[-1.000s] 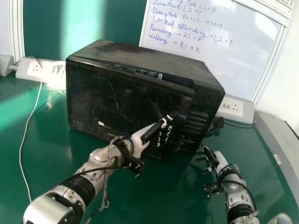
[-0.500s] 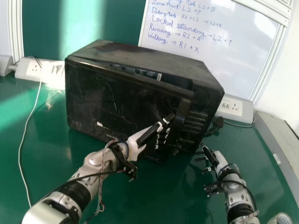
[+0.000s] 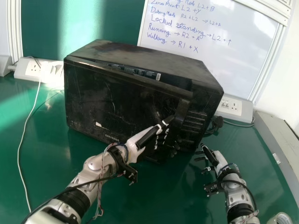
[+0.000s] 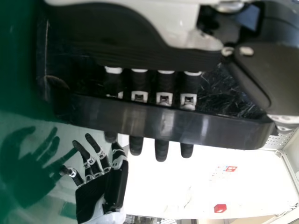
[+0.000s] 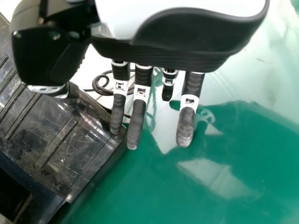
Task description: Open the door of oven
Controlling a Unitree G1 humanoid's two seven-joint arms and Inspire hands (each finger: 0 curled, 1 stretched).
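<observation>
Green tabletop [image 3: 145,205] — oven door [image 3: 117,98] ajar; left hand [image 3: 133,145], fingers straight behind handle [image 4: 163,124] — right hand [image 3: 218,158], fingers apart.

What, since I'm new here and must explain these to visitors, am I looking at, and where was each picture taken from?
This is a humanoid robot with two arms, working on an oven. The first current picture is from its head, looking forward and down. The other two come from cameras at its left and right wrists.

On the glossy green table stands a boxy black oven, its scratched dark door slightly ajar. A thin white cable lies to the left.

Nothing is gripped. The silver-and-black left hand has its fairly straight fingers behind the door's dark bar-shaped handle. The matching right hand is beside the oven, fingers extended; the left wrist camera sees it too.
</observation>
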